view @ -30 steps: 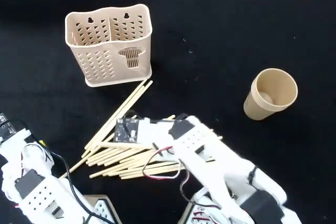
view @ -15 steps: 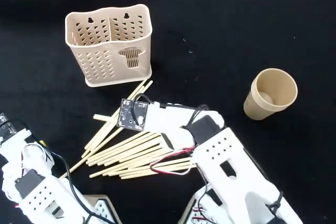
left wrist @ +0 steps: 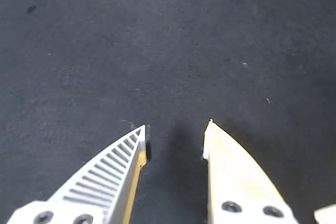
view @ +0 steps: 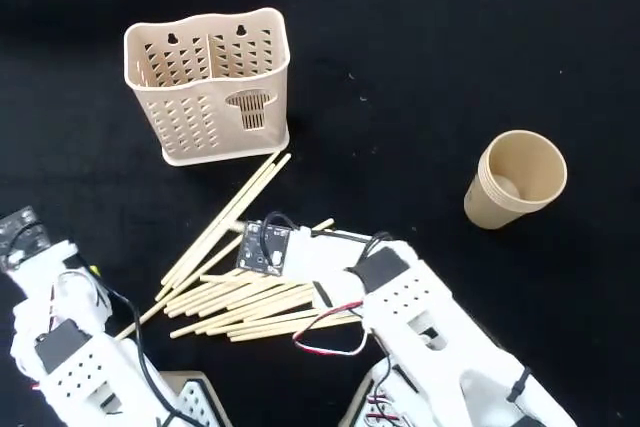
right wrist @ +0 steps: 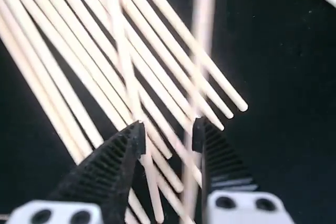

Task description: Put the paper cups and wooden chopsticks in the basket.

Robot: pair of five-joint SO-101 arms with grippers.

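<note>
Your right gripper (right wrist: 168, 129) hangs low over the loose fan of pale round wooden chopsticks (view: 230, 302); its jaws are parted, sticks run across the gap, and nothing is clamped. The pile lies on the black cloth-covered table (view: 420, 67), nearer than the beige perforated plastic basket (view: 208, 87); its farthest sticks reach almost to the basket's foot. The nested tan paper cups (view: 515, 179) sit well apart at the right, mouth showing. Your left gripper (left wrist: 177, 129) is at the near left over bare cloth, jaws apart and empty.

Expect the chopsticks to be light, stiff and smooth; they will likely roll and slide out of a loose pinch, and the crossed ones may drag their neighbours along. Close squarely across one or two near mid-length, so they hang level rather than pivot; an end grip would probably swing. The cups look thin-walled and easy to crush; pinch the rim wall gently rather than squeezing the body.
</note>
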